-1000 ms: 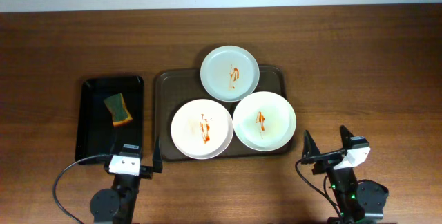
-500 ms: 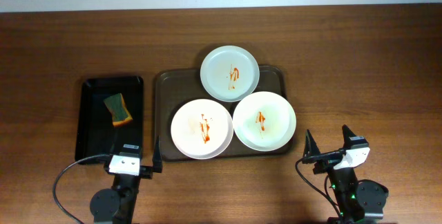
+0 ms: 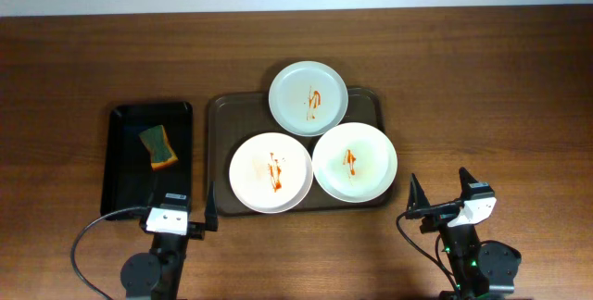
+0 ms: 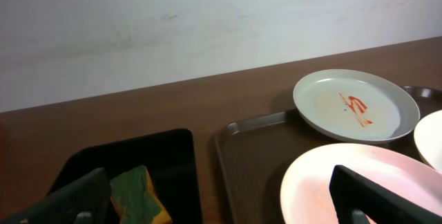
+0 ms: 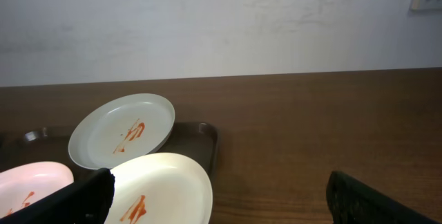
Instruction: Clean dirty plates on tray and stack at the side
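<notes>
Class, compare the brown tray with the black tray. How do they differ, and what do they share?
The brown tray is wider than the black tray. The brown tray carries three sauce-streaked plates; the black tray holds one sponge. Seen from overhead, the black tray lies left of the brown tray. Both are rectangular with rounded corners, flat on the table.
</notes>
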### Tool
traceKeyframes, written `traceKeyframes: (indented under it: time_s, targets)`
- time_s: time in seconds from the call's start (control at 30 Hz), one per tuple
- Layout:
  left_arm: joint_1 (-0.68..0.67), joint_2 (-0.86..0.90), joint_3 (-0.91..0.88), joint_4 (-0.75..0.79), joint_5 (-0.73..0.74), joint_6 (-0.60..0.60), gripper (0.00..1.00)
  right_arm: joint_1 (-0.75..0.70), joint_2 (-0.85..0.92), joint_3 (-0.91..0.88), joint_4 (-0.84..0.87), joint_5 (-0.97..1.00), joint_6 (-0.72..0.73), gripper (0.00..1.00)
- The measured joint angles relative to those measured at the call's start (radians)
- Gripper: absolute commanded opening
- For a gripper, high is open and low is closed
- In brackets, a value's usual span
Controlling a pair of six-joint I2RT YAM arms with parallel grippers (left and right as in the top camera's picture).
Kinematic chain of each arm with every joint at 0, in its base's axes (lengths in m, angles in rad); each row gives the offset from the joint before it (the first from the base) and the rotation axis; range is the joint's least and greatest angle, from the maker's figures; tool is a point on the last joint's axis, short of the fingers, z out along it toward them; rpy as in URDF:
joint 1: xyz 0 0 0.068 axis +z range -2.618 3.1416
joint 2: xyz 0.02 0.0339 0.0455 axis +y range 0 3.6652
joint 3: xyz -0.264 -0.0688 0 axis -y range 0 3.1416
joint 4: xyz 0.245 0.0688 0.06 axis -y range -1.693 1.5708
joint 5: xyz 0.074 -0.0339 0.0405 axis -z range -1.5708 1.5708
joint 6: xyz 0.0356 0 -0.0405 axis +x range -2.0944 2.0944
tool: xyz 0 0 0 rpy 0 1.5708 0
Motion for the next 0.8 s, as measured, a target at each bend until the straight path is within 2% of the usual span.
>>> traceKeyframes:
  time_s: [0.53,0.8]
  targets:
    - [0.0,0.019,0.0,-0.003,0.0,0.0,1.0,0.0,0.0,0.0,-0.002,-0.001,0.006,0.98]
    - [0.0,0.048,0.06,-0.122,-0.032,0.0,1.0,0.0,0.12,0.052,-0.093,-0.001,0.031,0.98]
